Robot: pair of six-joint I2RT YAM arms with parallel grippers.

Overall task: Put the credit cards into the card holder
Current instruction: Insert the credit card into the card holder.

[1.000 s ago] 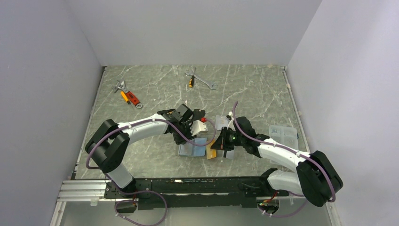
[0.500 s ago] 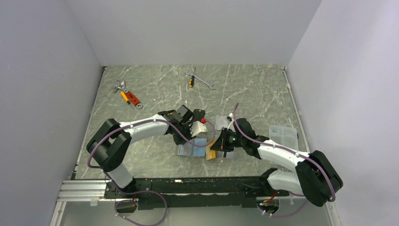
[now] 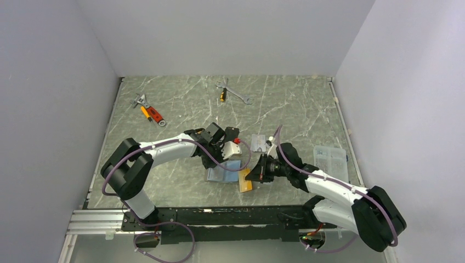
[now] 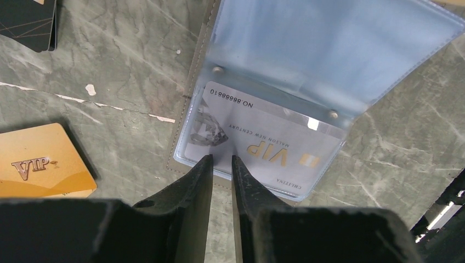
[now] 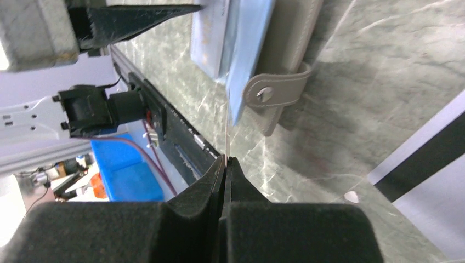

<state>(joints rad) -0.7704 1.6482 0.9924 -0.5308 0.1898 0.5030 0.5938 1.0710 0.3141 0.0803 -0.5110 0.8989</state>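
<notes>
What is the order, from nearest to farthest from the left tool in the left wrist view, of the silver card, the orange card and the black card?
1. The silver card, in the holder, at the left tool tips.
2. The orange card, low on the left.
3. The black card, top left corner.

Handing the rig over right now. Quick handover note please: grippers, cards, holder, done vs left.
Left gripper: jaws nearly together with a slim gap, tips at the lower pocket of the open card holder. Can't tell whether it pinches anything.
Right gripper: shut on a thin card seen edge-on, apparently the orange card, held just beside the holder.
Done: the silver card sits in the holder's pocket.
Left: slot in the orange card, then the black card and the white card, both lying on the table beyond the holder.
</notes>
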